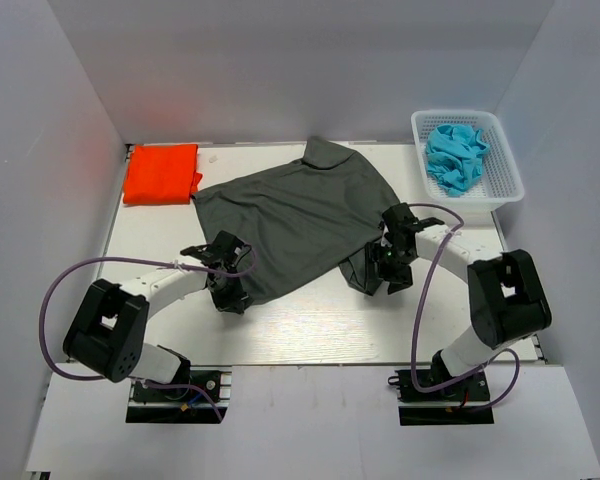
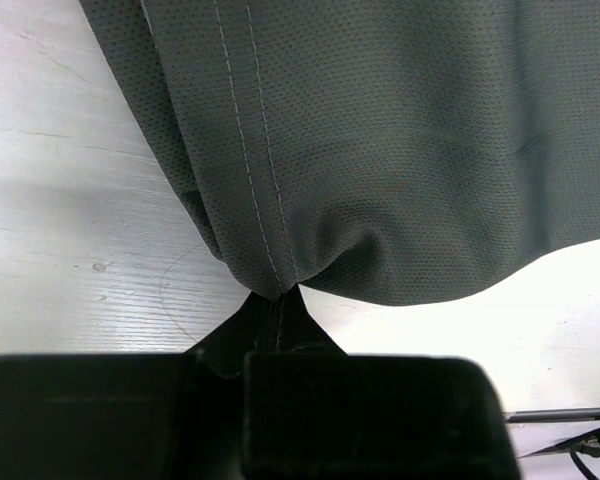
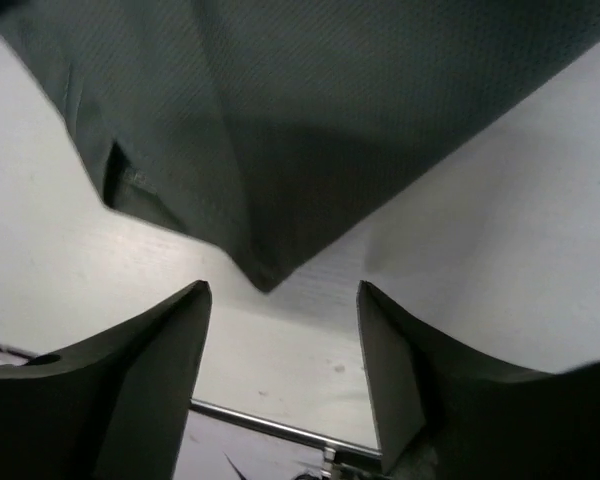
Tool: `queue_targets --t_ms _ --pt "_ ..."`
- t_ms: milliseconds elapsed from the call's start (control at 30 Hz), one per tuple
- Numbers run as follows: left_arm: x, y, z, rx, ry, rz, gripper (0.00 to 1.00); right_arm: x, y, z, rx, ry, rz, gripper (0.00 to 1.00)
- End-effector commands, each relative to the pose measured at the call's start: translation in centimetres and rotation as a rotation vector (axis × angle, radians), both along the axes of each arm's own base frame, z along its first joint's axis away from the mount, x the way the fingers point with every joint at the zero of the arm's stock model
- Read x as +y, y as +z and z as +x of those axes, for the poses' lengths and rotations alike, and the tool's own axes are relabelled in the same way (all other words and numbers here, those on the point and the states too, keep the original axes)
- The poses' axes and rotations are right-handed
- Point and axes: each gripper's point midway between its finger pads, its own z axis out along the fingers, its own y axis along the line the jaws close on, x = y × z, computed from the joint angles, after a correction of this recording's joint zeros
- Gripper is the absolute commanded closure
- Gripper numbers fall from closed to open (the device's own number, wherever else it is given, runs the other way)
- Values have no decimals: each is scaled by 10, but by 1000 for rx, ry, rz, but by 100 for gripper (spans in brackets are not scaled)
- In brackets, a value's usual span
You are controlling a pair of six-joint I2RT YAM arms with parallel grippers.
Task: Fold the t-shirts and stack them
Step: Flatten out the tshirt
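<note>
The charcoal-grey t-shirt [image 1: 300,215] lies spread out and rumpled in the middle of the table. The orange-red t-shirt [image 1: 161,173] lies folded at the back left. My left gripper [image 1: 230,290] is shut on the grey shirt's near-left hem; in the left wrist view the stitched hem [image 2: 265,200] bunches into the closed jaws [image 2: 275,315]. My right gripper [image 1: 388,270] is open at the shirt's near-right corner. In the right wrist view a grey corner [image 3: 265,270] hangs just ahead of the gap between the spread fingers [image 3: 285,295], not gripped.
A white basket [image 1: 500,175] with crumpled light-blue cloth [image 1: 455,155] stands at the back right. White walls enclose the table on three sides. The table's near edge rail [image 3: 280,430] shows under the right gripper.
</note>
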Motion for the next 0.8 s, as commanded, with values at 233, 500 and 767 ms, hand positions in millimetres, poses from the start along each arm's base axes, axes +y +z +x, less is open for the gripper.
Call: queue_targets --t_ms 233,500,767 --pt "5 33 19 -84 -25 51 100 -1 -23 15 -21 -57 -33 100" --pt "7 127 64 -323 20 33 100 -17 91 81 -429 -141 -49 100" --pt "34 278 112 -774 179 63 100 -86 263 123 -882 -385 -225 100"
